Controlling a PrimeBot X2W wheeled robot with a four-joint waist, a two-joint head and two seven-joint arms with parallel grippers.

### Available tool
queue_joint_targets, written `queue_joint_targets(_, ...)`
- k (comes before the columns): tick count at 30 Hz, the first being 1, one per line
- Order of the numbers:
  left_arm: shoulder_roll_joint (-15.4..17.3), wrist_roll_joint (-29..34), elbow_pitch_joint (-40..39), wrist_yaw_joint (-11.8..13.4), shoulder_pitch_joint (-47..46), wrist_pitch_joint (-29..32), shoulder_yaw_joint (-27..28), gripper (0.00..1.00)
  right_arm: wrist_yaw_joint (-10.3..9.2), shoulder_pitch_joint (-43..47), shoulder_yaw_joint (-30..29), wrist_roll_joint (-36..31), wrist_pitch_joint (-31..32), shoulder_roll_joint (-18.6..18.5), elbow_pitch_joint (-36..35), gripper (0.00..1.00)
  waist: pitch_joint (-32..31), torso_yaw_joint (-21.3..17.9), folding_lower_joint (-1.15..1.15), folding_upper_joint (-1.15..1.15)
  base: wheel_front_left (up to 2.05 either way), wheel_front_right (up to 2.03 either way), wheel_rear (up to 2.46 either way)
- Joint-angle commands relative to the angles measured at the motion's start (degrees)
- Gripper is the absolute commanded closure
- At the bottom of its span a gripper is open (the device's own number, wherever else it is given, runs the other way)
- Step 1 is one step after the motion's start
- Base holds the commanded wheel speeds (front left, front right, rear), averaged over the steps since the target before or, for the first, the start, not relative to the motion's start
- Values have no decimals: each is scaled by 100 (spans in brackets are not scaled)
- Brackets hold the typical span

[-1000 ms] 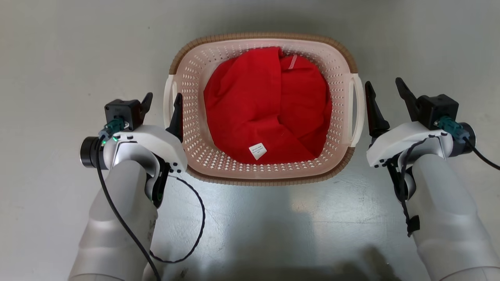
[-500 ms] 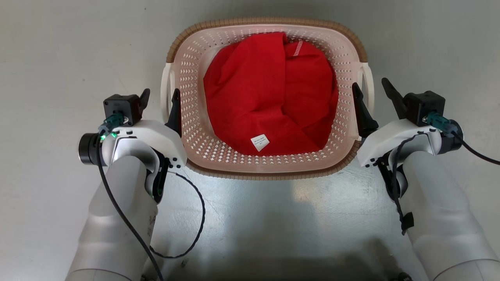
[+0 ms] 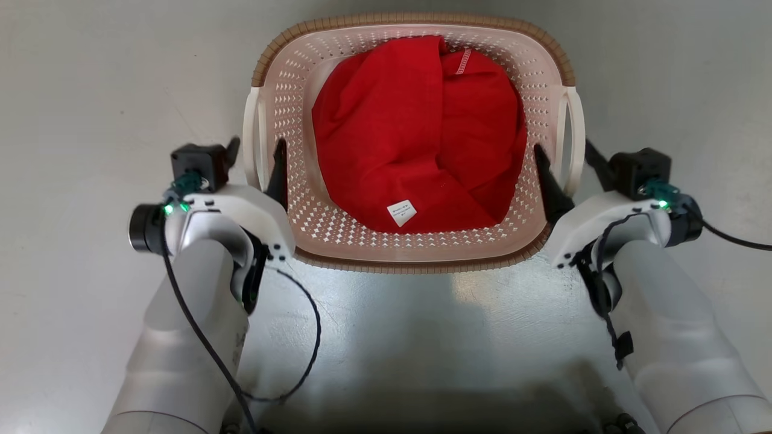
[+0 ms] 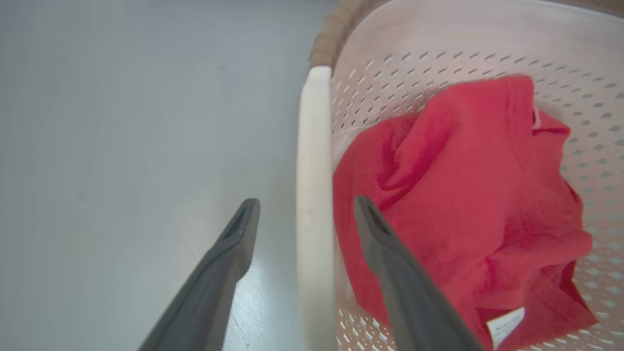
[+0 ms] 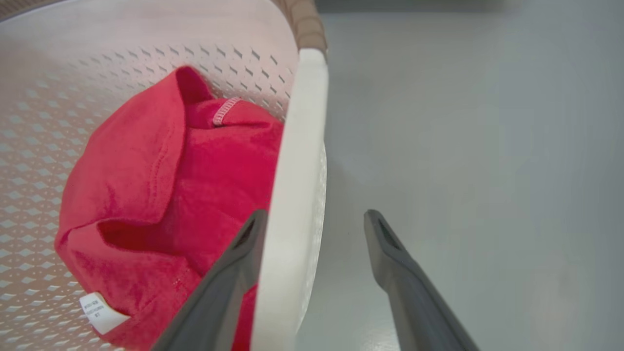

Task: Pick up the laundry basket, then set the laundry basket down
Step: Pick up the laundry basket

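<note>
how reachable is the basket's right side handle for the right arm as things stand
Likely yes: the right end effector is open and straddles the white handle, one finger inside the laundry basket, one outside. The red garment inside does not block it.

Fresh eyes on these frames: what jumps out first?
A red cloth fills the basket at the centre of the head view, with a white tag on its near side. The open left hand straddles the left handle and the open right hand the right handle, each with one finger inside the basket and one outside.
</note>
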Motion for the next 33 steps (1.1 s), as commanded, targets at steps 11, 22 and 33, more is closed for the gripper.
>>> queue_joint_targets(11, 137, -209, 421, 45, -31, -35, -137, 0, 35, 88, 514, 247, -57, 102, 293, 0, 9, -25, 0, 0, 0, 0, 0)
queue_joint_targets(22, 137, -250, 481, 98, -84, -35, -232, 0, 35, 41, 627, 388, -57, 102, 453, 0, 4, -23, 0, 0, 0, 0, 0)
queue_joint_targets(33, 137, -236, 486, 134, -93, -35, -281, 0, 35, 33, 673, 456, -57, 102, 552, 0, 0, 6, 0, 0, 0, 0, 0)
